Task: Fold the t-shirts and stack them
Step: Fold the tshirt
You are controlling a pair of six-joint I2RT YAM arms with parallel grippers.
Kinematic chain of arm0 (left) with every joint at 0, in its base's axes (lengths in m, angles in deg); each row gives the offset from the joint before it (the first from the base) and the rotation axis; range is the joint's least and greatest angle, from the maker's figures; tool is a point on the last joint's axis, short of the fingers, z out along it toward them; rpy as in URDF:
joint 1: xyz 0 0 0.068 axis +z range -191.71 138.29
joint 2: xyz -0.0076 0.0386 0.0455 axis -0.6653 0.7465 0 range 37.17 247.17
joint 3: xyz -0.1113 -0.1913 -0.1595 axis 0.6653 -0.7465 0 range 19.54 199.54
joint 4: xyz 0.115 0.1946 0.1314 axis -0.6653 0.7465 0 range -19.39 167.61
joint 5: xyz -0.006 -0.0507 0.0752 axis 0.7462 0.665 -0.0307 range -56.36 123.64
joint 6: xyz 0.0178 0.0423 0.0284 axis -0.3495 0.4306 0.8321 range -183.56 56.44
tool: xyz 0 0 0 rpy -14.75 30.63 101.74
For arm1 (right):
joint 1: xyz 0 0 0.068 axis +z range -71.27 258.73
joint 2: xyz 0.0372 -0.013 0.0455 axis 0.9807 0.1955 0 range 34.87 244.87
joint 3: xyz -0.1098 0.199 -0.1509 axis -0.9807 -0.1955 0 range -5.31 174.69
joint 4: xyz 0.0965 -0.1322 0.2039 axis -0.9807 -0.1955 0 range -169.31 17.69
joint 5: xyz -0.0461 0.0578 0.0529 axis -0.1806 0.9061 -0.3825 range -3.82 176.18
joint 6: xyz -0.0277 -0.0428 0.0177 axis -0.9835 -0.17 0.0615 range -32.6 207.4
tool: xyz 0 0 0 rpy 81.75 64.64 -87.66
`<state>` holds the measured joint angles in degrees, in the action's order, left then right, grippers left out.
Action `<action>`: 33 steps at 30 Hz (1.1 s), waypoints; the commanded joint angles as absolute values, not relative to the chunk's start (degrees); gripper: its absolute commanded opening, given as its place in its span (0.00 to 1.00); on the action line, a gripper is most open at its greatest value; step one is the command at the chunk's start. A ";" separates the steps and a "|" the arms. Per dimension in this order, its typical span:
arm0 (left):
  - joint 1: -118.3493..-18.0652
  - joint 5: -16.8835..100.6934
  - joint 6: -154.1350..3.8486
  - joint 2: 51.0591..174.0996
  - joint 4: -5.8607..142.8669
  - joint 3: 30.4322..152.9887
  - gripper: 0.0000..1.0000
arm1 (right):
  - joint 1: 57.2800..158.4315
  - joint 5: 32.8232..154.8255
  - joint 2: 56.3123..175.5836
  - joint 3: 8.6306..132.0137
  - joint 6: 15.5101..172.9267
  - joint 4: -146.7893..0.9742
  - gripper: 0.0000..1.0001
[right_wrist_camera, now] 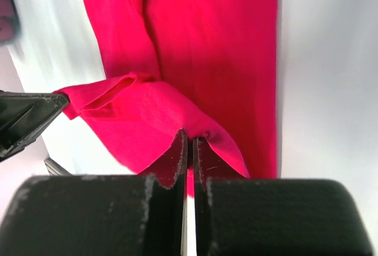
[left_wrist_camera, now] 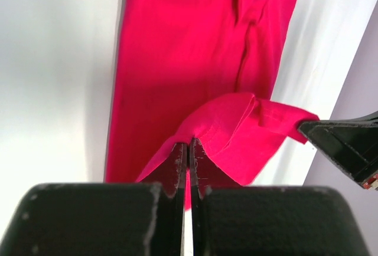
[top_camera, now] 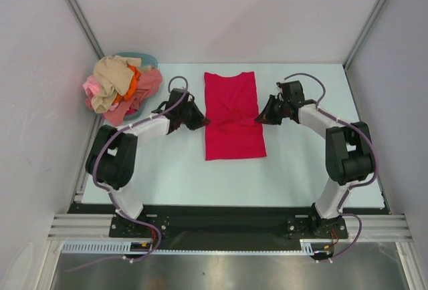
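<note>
**Two pinches on the red shirt [top_camera: 231,116]**

Both grippers hold the same shirt, one on each side. It lies in the middle of the table [top_camera: 187,176] as a long narrow strip running away from the arm bases, its far end close to the back wall.

The left gripper [top_camera: 199,121] sits at the strip's left edge, about halfway along. Its wrist view shows the fingers [left_wrist_camera: 177,158] pressed together with a fold of red cloth caught at the tips and raised off the layer below. The right gripper [top_camera: 262,117] sits opposite at the right edge, clamped on the cloth the same way [right_wrist_camera: 189,138]. Between the two, the shirt is drawn into creases across its middle.

A pile [top_camera: 119,86] of beige, pink and orange shirts is heaped on a light-blue tub [top_camera: 144,58] in the far left corner, apart from the red one.
</note>
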<state>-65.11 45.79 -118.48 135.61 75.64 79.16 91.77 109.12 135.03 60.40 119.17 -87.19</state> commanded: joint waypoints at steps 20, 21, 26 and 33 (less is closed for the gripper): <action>-60.08 51.40 -116.47 150.90 74.65 94.60 0.00 | 86.73 119.32 151.84 76.60 116.41 -83.30 0.00; -59.90 51.31 -116.47 151.16 74.65 94.77 0.00 | 86.73 119.67 152.28 76.86 116.41 -83.30 0.00; -59.29 51.31 -116.47 152.05 74.65 95.48 0.00 | 86.20 120.81 154.13 78.18 116.32 -83.30 0.00; -58.85 53.15 -115.95 154.33 75.44 97.76 0.02 | 85.32 120.81 155.01 78.36 116.58 -83.21 0.00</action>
<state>-59.60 51.29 -117.45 153.59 75.93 94.61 86.00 120.01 154.44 75.94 117.34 -85.17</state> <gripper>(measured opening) 0.019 0.022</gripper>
